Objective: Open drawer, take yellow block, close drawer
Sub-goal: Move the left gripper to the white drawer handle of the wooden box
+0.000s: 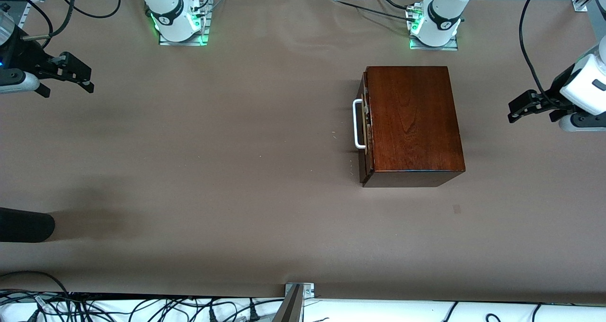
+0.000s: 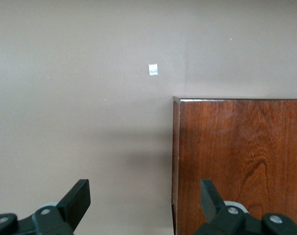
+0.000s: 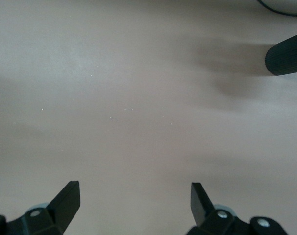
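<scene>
The glossy reddish-brown wooden box (image 1: 412,123) stands on the table toward the left arm's end. Its drawer (image 1: 364,137) is shut, and the white bar handle (image 1: 358,124) faces the right arm's end. The yellow block is hidden. My left gripper (image 1: 515,111) hangs open beside the box at the table's end, with nothing between its fingers. The left wrist view shows the left gripper (image 2: 144,191) over the box's top (image 2: 241,156) and its edge. My right gripper (image 1: 87,79) waits open over bare table at the other end, and the right gripper (image 3: 134,191) holds nothing.
A black cylinder (image 1: 23,225) reaches in from the table's edge at the right arm's end, nearer the front camera; the right wrist view also shows this black cylinder (image 3: 285,58). A small tape patch (image 1: 456,209) lies near the box. Cables (image 1: 142,308) run along the front edge.
</scene>
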{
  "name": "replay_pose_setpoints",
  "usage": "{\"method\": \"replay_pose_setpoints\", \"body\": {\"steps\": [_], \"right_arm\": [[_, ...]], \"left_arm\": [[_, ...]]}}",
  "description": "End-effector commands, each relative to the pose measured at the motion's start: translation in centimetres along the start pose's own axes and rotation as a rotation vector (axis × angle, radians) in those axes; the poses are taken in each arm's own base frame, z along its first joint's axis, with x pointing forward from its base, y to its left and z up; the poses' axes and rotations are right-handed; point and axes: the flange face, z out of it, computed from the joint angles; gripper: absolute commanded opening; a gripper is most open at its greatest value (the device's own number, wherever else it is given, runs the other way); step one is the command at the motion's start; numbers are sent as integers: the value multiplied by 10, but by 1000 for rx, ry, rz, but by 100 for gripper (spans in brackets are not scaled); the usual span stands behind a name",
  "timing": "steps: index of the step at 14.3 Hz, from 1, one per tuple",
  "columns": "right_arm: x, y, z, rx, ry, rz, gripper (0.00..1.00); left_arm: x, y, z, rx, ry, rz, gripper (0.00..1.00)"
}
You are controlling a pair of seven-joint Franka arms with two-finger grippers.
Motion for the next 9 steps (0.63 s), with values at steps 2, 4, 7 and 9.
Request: {"method": "replay_pose_setpoints", "body": {"steps": [2, 4, 7, 9], "right_arm": [[-3, 1, -7, -2, 3, 13, 100], [-3, 1, -7, -2, 3, 13, 100], [-4, 0, -7, -2, 3, 11, 100], [-4, 0, -7, -4, 1, 11, 100]], "left_arm": [[9, 85, 32, 1, -80, 89, 100], [9, 149, 50, -10, -82, 117, 100], [7, 234, 85, -25, -52, 51, 100], [-6, 290, 111, -23, -53, 56, 100]]}}
